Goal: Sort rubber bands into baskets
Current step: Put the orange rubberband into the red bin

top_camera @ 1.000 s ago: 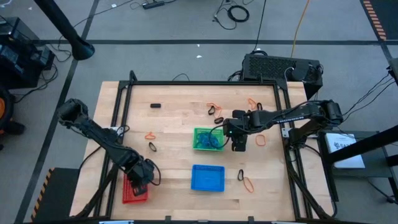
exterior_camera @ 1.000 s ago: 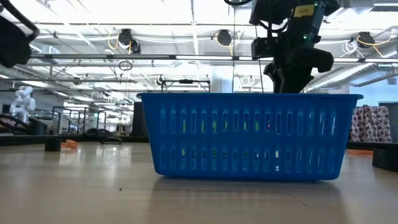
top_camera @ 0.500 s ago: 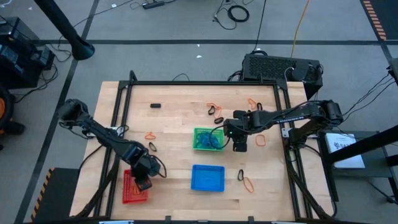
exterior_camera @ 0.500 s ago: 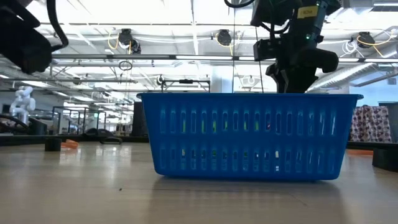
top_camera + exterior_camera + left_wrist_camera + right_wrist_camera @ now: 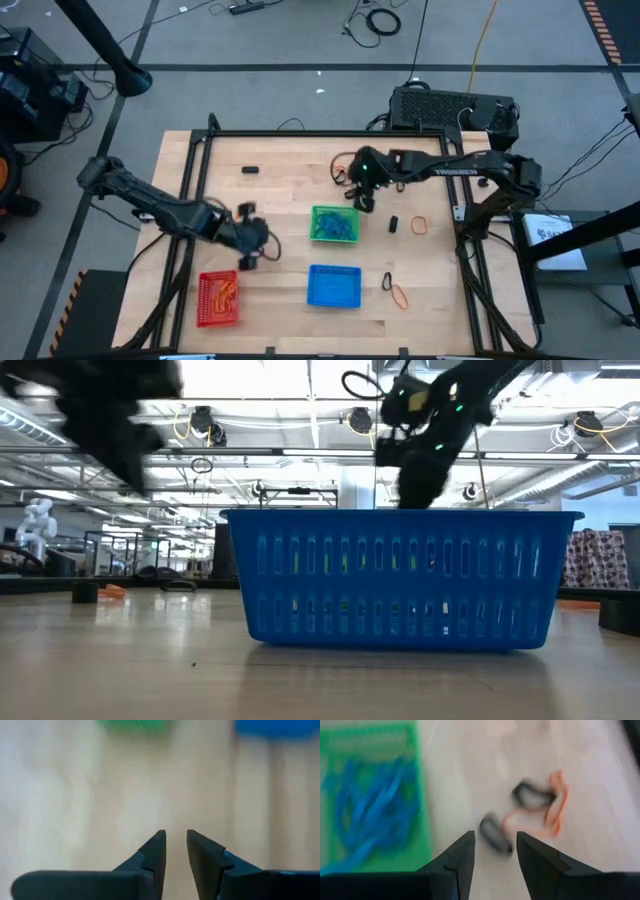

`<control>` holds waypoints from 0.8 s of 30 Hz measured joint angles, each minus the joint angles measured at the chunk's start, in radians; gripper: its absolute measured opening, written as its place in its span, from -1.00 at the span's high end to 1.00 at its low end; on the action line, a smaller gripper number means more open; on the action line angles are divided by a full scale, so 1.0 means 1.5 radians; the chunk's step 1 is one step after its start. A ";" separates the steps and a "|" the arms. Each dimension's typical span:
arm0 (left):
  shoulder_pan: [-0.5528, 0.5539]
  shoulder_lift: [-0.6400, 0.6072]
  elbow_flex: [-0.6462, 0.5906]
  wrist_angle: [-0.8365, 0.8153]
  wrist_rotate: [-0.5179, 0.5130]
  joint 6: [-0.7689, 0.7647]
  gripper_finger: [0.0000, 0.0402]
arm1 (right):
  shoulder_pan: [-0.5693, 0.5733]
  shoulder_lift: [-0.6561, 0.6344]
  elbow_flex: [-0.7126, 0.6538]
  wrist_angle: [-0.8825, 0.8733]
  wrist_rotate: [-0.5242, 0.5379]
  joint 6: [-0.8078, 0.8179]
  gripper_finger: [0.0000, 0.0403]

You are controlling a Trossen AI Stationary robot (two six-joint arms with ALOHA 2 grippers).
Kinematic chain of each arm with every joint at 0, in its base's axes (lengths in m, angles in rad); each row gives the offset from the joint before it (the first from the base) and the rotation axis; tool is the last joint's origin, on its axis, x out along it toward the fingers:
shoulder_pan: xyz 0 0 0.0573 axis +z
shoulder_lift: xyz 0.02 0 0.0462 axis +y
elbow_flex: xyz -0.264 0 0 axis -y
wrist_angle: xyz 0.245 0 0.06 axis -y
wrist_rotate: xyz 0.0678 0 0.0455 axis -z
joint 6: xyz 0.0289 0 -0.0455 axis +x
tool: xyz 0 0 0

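Observation:
Three baskets sit on the wooden table: green [image 5: 335, 224] holding blue rubber bands, blue [image 5: 334, 286] near the front, and red [image 5: 218, 298] at the front left holding orange bands. My left gripper [image 5: 250, 257] hangs open and empty above bare wood between the red and green baskets; its own view [image 5: 176, 845] shows nothing between the fingers. My right gripper [image 5: 362, 200] stands open above the table just beyond the green basket's far right corner. Ahead of its fingers [image 5: 495, 845] lie two black bands [image 5: 495, 835] and an orange band [image 5: 555, 805], flat on the wood.
More loose bands lie to the right: black [image 5: 393, 224], orange [image 5: 419, 226], black [image 5: 387, 282], orange [image 5: 400, 296], orange [image 5: 405, 165]. A small black object [image 5: 250, 170] rests at the far left. The blue basket [image 5: 400, 580] fills the low view.
My left gripper has risen from over the red basket and swung toward the table's middle and far side, rolling as it went. My right gripper has gone from beside the green basket's right side toward the far edge and a little left, over the black and orange bands.

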 joint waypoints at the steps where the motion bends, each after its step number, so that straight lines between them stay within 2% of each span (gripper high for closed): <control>1: 0.020 -0.011 -0.015 0.055 -0.017 0.048 0.58 | -0.012 0.012 0.000 0.032 -0.009 0.000 0.31; 5: 0.112 -0.027 -0.087 0.317 -0.022 0.240 0.58 | -0.049 0.071 0.000 0.109 -0.032 -0.030 0.31; 9: 0.205 -0.028 -0.147 0.507 -0.017 0.349 0.58 | -0.082 0.127 0.000 0.121 -0.032 -0.059 0.31; 14: 0.299 -0.027 -0.213 0.693 0.084 0.409 0.58 | -0.107 0.181 0.000 0.168 -0.030 -0.052 0.31; 19: 0.349 -0.021 -0.240 0.791 0.207 0.430 0.58 | -0.115 0.197 0.000 0.198 -0.008 -0.035 0.31; 24: 0.369 -0.021 -0.253 0.811 0.232 0.477 0.58 | -0.116 0.198 0.000 0.189 0.005 -0.015 0.31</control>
